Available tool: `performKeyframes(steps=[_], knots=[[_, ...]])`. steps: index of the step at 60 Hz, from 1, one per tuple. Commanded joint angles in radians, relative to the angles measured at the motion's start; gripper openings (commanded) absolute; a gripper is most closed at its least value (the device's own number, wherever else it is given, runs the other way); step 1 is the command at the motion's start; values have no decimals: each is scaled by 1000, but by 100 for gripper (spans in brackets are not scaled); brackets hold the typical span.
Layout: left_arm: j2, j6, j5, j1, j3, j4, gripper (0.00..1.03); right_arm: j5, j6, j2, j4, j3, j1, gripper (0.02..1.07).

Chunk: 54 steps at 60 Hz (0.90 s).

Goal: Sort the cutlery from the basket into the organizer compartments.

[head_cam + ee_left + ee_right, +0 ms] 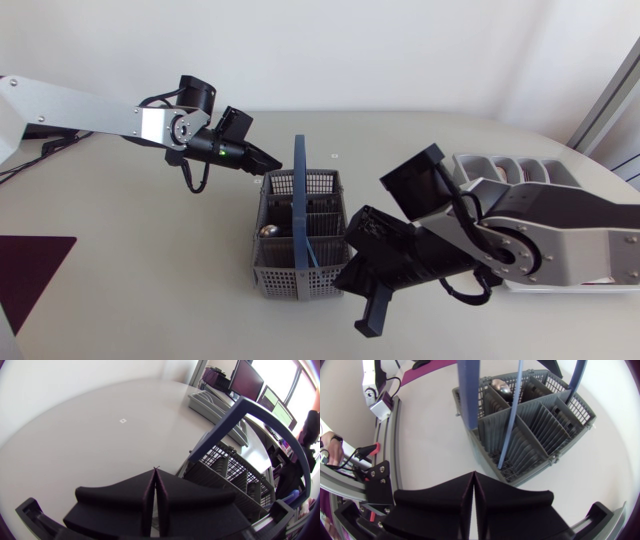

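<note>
Can see a grey basket (300, 245) in the middle of the table (150, 260), with a tall blue handle (300, 200) arching right over it; inside, in a back pocket, one spoon (268, 230) with its round end showing; cannot tell for sure what other cutlery is in there. Off to the right sits the grey organizer (520, 170), apart from the basket and mostly hidden under the right arm.

Left gripper (262, 162) right by the basket's far left corner, fingers pressed tight together, holding nothing; cannot tell if touching the rim. Right gripper (372, 312) just beside the basket's near right side, fingers also pressed flat together, holding nothing.

Looks like the job is already under way; next comes turning the basket with the fingers still closed.

Could go wrong like this:
- going down with fingers closed and only poking the spoon, not grabbing it
- bumping the blue handle on the way in, since it stands over the middle, and tipping or sliding the light basket
- catching a thin basket wall together with the spoon and lifting the whole basket
- crowding both arms over one small basket and knocking them together
- pinching the smooth spoon badly, then dropping it on the way to the organizer
</note>
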Motion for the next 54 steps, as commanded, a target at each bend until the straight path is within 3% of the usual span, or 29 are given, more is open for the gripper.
performKeyframes(steps=[1,29,54], knots=[[18,38,32,-6,9,-54,4,35,21,34,29,-16,3,8],[-117,159,95,58,-151,-130,4,122,9,55,92,22,-177,8],[-289,233,119,133,-379,-130,4,114,18,265,140,225,-286,8]])
